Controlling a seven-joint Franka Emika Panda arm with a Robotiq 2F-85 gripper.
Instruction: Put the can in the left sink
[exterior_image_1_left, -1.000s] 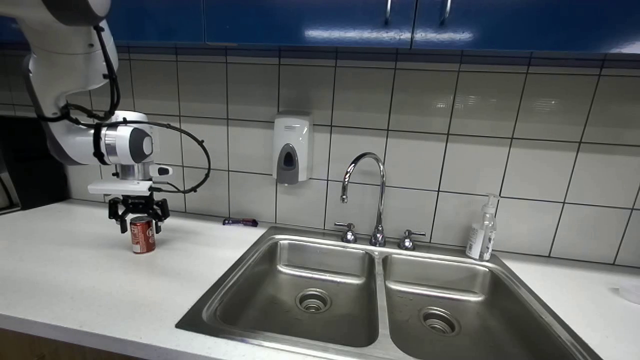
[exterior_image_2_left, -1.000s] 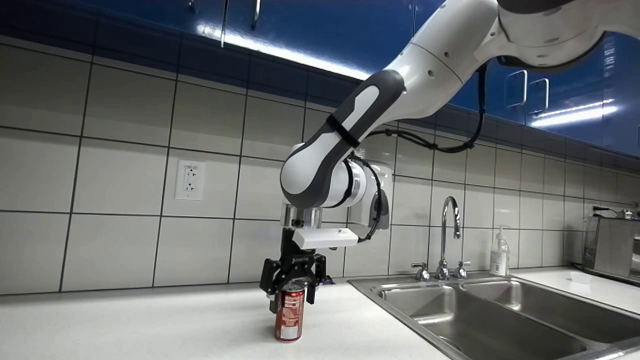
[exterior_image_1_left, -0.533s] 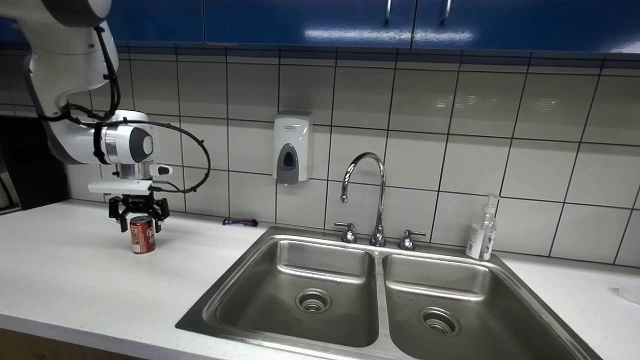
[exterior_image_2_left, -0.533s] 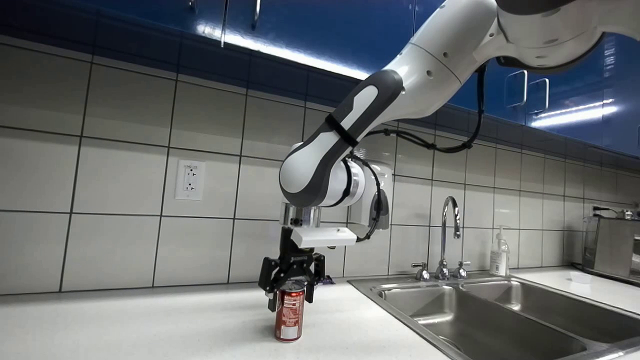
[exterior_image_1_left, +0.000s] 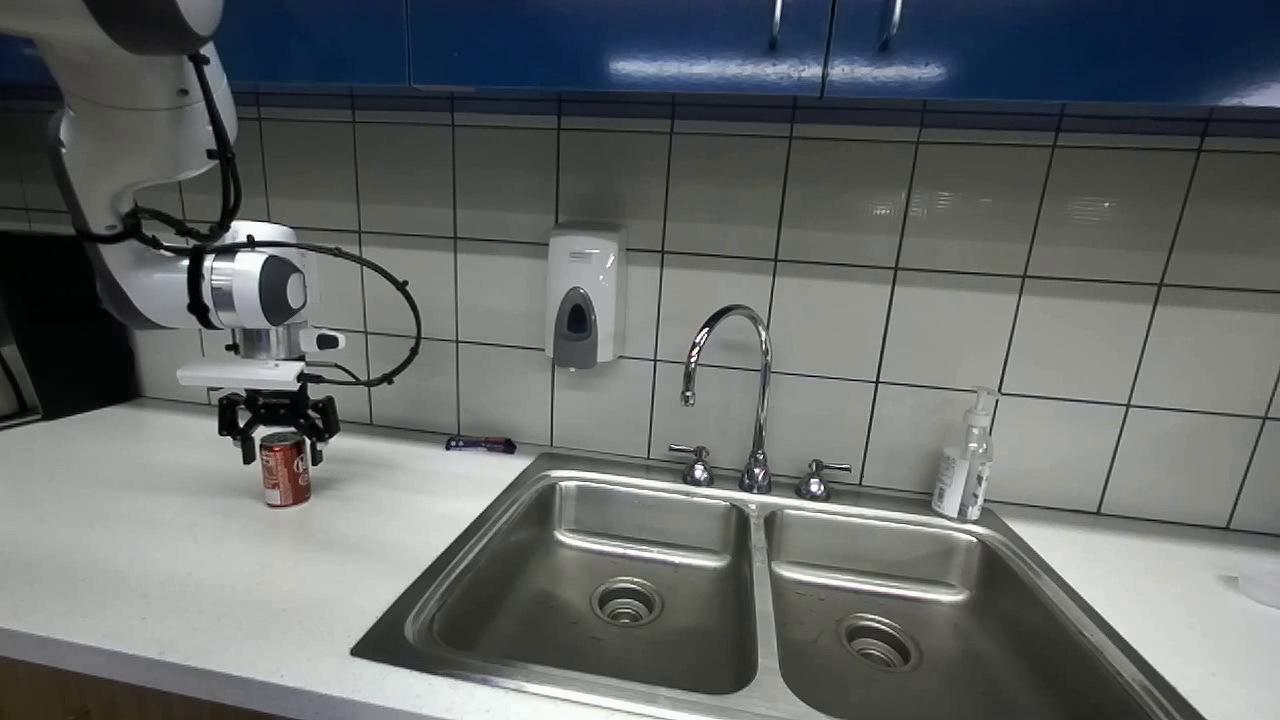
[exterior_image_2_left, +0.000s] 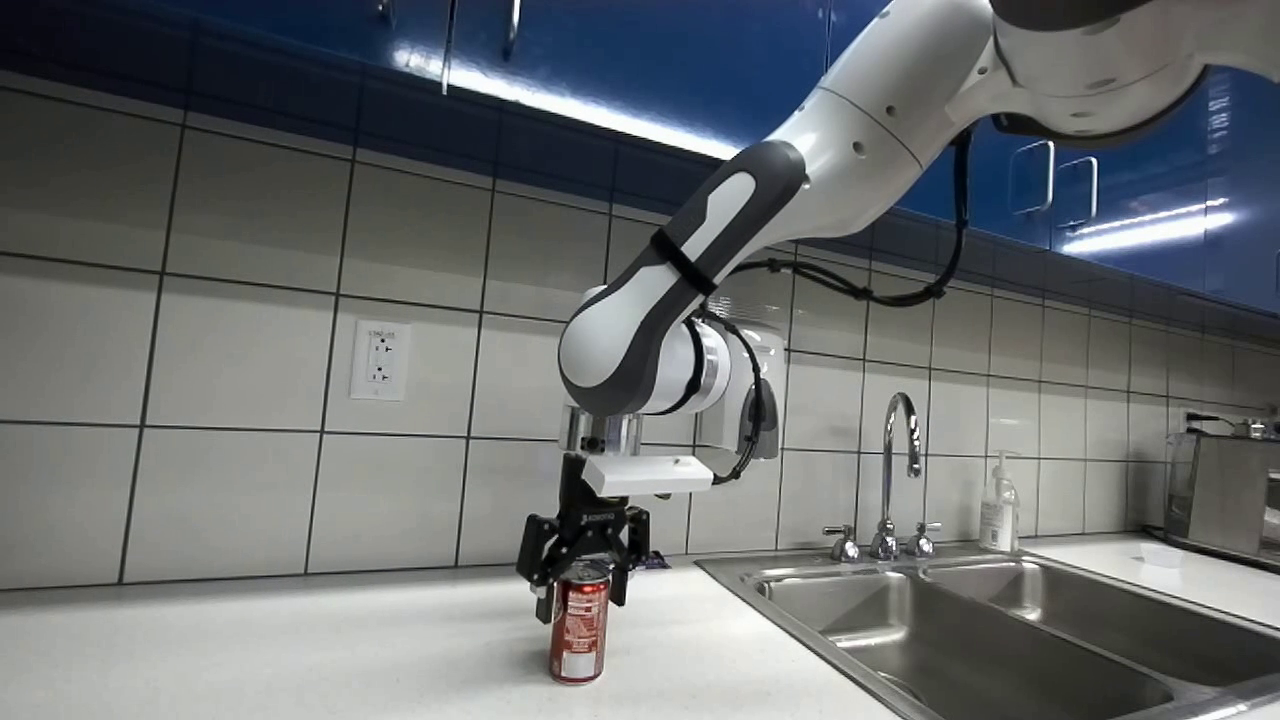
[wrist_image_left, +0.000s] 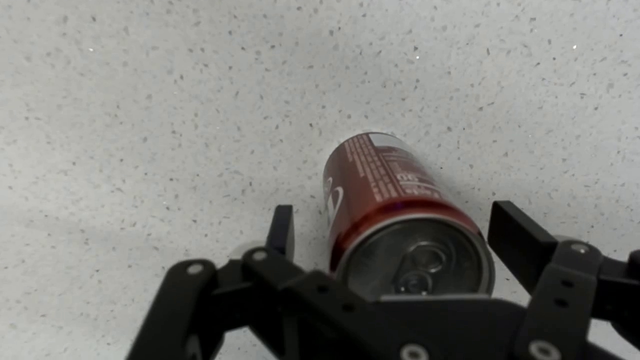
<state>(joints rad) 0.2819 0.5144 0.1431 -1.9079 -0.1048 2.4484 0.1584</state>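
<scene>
Nothing's visibly shifting since half a second ago; my claw (exterior_image_2_left: 582, 598) is hanging spread wide. Can (wrist_image_left: 400, 212) is standing upright, top between my jaws, rest below; should be sinking deeper before squeezing evenly.

Red drink can (wrist_image_left: 400, 207) standing upright on the pale speckled countertop (wrist_image_left: 150, 100), and the black gripper (wrist_image_left: 398, 231) straddles it, set wider than the can! Left finger (wrist_image_left: 282, 227): a clear gap to the red wall. Right finger (wrist_image_left: 522, 240): much closer, just beside the rim, and whether it touches, I can't tell. Metal lid (wrist_image_left: 370, 270) facing up, pull tab (wrist_image_left: 410, 270) on show, the lid's near edge hidden behind the gripper's dark body. Down the can's side run white lettering (wrist_image_left: 374, 170), a larger white curl (wrist_image_left: 334, 201) at left, and a pale panel (wrist_image_left: 387, 141) at the far end, by the base.
</scene>
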